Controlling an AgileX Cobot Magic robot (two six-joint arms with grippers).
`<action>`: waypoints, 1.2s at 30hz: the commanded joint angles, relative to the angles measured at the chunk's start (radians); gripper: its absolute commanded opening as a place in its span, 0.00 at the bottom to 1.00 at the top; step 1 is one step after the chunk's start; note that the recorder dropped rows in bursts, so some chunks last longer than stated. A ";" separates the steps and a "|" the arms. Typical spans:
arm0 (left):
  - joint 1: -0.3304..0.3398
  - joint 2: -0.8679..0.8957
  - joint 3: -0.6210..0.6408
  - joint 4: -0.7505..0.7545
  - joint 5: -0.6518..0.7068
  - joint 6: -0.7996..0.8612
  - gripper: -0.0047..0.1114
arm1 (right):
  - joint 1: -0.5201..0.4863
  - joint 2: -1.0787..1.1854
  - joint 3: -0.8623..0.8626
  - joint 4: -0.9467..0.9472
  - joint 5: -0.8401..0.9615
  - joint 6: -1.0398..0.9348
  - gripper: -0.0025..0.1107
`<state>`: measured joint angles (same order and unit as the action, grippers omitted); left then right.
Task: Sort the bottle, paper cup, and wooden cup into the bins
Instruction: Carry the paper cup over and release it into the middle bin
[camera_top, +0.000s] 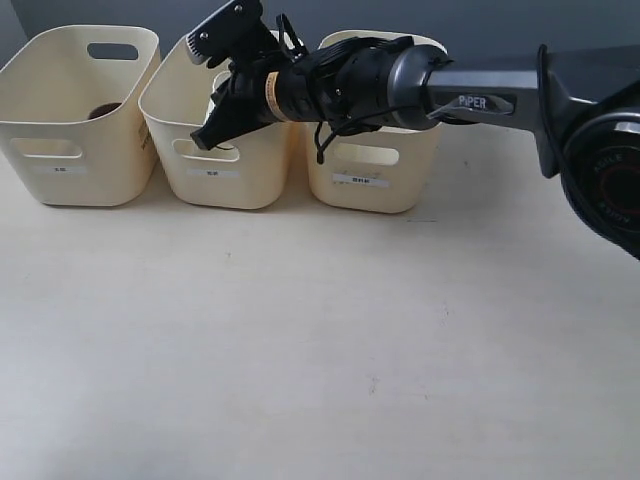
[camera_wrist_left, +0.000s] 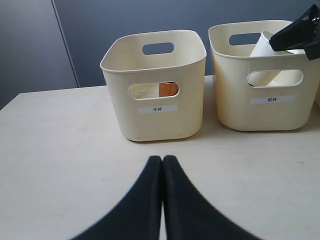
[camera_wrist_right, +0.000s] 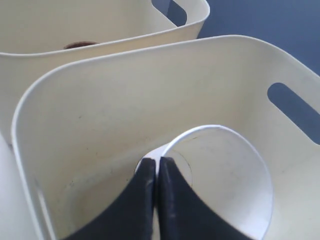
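We see the right claw (camera_wrist_right: 156, 163) reached across to the middle bin (camera_top: 225, 185). Its two dark fingers are pressed almost together on the thin rim of the paper cup (camera_wrist_right: 225, 175), with one finger inside the wall and one outside as far as we can make out. The cup hangs tilted inside that bin, mouth up towards the claw. In the left wrist view only its upper part shows above the bin's rim, with another strip visible through the oval handle cutout. We cannot tell whether its base touches the bin floor. In the exterior view the arm and wrist cover the cup almost wholly. The wooden cup (camera_top: 103, 110) lies in the left-hand bin (camera_top: 70, 170). We catch it only as a dark reddish patch over the rim, and in the left wrist view as an orange-brown sliver through the cutout. The right-hand bin (camera_top: 370, 195) stands mostly behind the arm, so we cannot see what is inside it. The left claw (camera_wrist_left: 162, 161) shows only in its own wrist view, well above the table (camera_top: 300, 350) in front of the bins, with its fingers closed against each other and nothing between them. The white labels (camera_top: 212, 173) are too small for us to read in the exterior view.
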<state>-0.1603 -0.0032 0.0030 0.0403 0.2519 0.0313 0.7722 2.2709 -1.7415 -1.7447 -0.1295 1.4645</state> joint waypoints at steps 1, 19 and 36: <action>-0.002 0.003 -0.003 0.003 -0.013 -0.003 0.04 | -0.004 -0.007 0.002 0.000 0.003 -0.013 0.16; -0.002 0.003 -0.003 0.003 -0.013 -0.003 0.04 | -0.004 -0.010 0.002 0.000 0.012 -0.013 0.38; -0.002 0.003 -0.003 0.003 -0.013 -0.003 0.04 | 0.047 -0.422 0.331 0.000 0.169 -0.017 0.02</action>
<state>-0.1603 -0.0032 0.0030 0.0403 0.2519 0.0313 0.8182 1.9561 -1.4981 -1.7428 0.0110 1.4548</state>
